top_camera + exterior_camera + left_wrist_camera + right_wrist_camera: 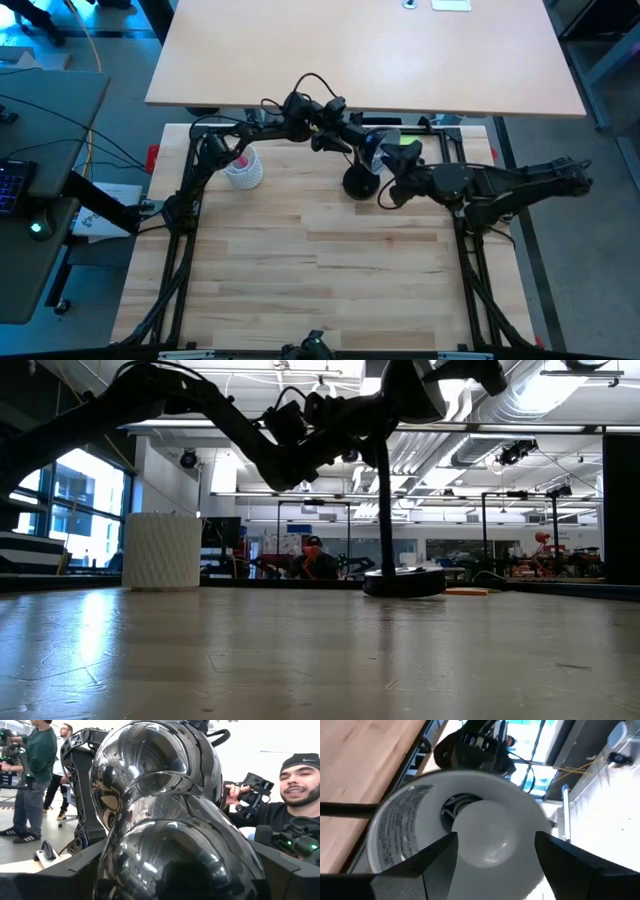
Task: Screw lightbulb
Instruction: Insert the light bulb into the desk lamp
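A: Right wrist view: the lightbulb (pixel 487 837) sits inside the lamp's shade (pixel 400 820), the right gripper (pixel 495 847) with a finger on each side; grip unclear.
B: High view: both arms reach the lamp (pixel 362 182); the left gripper (pixel 322 140) is hard to read there. The left wrist view shows its fingers spread around the glossy lamp head (pixel 160 795).
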